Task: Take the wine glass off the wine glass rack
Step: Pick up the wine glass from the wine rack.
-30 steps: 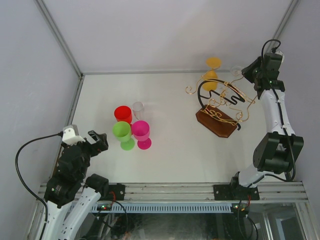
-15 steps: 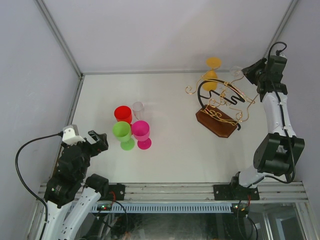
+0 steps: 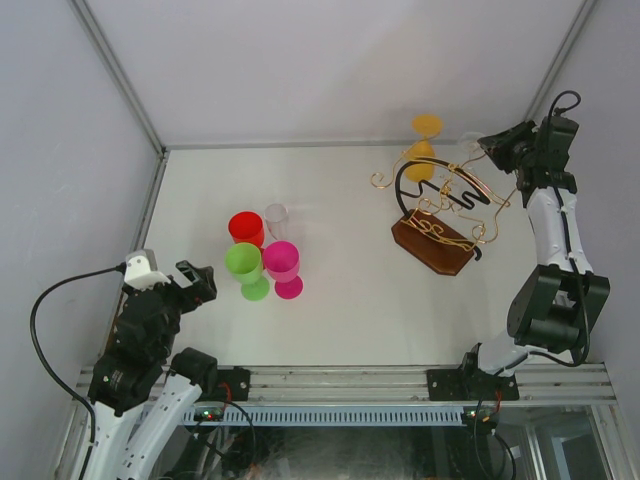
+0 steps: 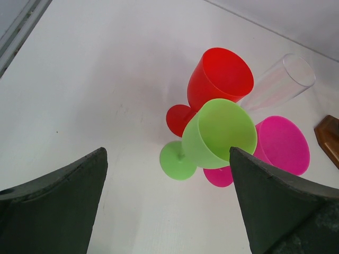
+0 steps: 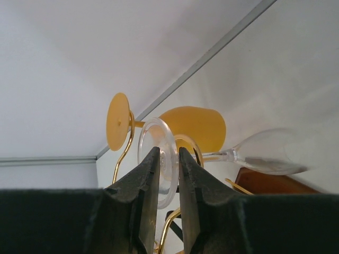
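Note:
The wine glass rack stands at the back right, with a brown wooden base [image 3: 432,245], a black arch [image 3: 403,181] and gold wire arms [image 3: 480,195]. A clear wine glass [image 5: 157,135] hangs on it sideways, its bowl [image 5: 270,157] to the right in the right wrist view. My right gripper [image 5: 168,151] is closing on that glass's round foot; in the top view it [image 3: 495,147] sits at the rack's far right end. A yellow wine glass [image 3: 424,140] hangs just to the left of it [image 5: 193,127]. My left gripper [image 4: 168,211] is open and empty at the near left [image 3: 196,284].
Red [image 3: 245,227], green [image 3: 243,262] and pink [image 3: 282,262] wine glasses and a clear flute [image 3: 275,215] stand together left of centre. They also show in the left wrist view, ahead of the left fingers. The back wall and right wall are close to the rack.
The right wrist has turned a little, and its fingers are still at the clear glass's foot, which still shows from above. The left arm has not moved.

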`<control>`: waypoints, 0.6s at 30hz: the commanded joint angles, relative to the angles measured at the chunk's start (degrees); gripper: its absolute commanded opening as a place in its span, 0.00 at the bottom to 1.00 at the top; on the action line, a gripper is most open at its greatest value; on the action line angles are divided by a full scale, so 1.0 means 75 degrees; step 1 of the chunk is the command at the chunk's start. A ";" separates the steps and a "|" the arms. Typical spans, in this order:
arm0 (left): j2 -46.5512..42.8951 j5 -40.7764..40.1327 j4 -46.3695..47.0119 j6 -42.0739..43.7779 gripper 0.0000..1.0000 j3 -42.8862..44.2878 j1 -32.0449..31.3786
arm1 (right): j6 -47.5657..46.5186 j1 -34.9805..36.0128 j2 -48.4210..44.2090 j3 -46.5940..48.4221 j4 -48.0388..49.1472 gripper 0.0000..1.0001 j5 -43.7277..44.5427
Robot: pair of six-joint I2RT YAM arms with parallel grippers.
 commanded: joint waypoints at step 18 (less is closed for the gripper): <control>0.0149 0.0114 0.0311 -0.0024 1.00 -0.0123 0.0070 | 0.1255 0.0009 -0.0380 -0.0256 0.0972 0.00 -0.0351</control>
